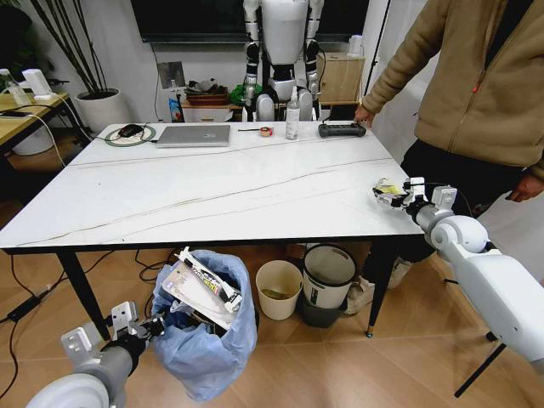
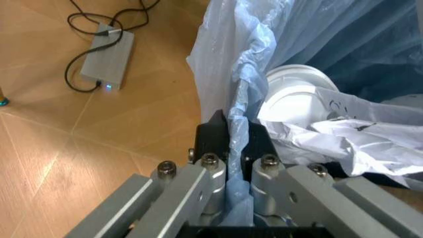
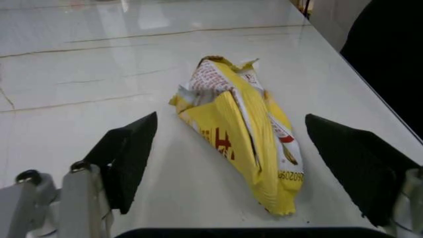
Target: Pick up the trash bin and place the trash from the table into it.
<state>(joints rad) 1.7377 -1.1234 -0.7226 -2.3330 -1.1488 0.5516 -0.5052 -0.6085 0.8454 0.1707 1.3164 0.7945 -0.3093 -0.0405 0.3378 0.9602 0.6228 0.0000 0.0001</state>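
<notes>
The trash bin (image 1: 212,340), lined with a crinkled light-blue bag, stands on the floor in front of the white marble table (image 1: 221,191). My left gripper (image 1: 160,323) is shut on the bag's rim (image 2: 237,124). Inside the bin lie a white paper cup (image 2: 294,91), crumpled white paper (image 2: 350,144) and a flat printed package (image 1: 204,285). A yellow wrapper (image 3: 241,129) lies near the table's right edge (image 1: 387,188). My right gripper (image 3: 231,121) is open with its fingers (image 3: 129,158) on either side of the wrapper, not touching it.
A cream bucket (image 1: 279,289) and a grey-and-white bin (image 1: 327,280) stand under the table. A laptop (image 1: 194,136), tape roll (image 1: 266,131), spray bottle (image 1: 292,115) and black device (image 1: 342,130) line the far edge. A person (image 1: 472,85) stands at the right. A power brick (image 2: 109,59) lies on the floor.
</notes>
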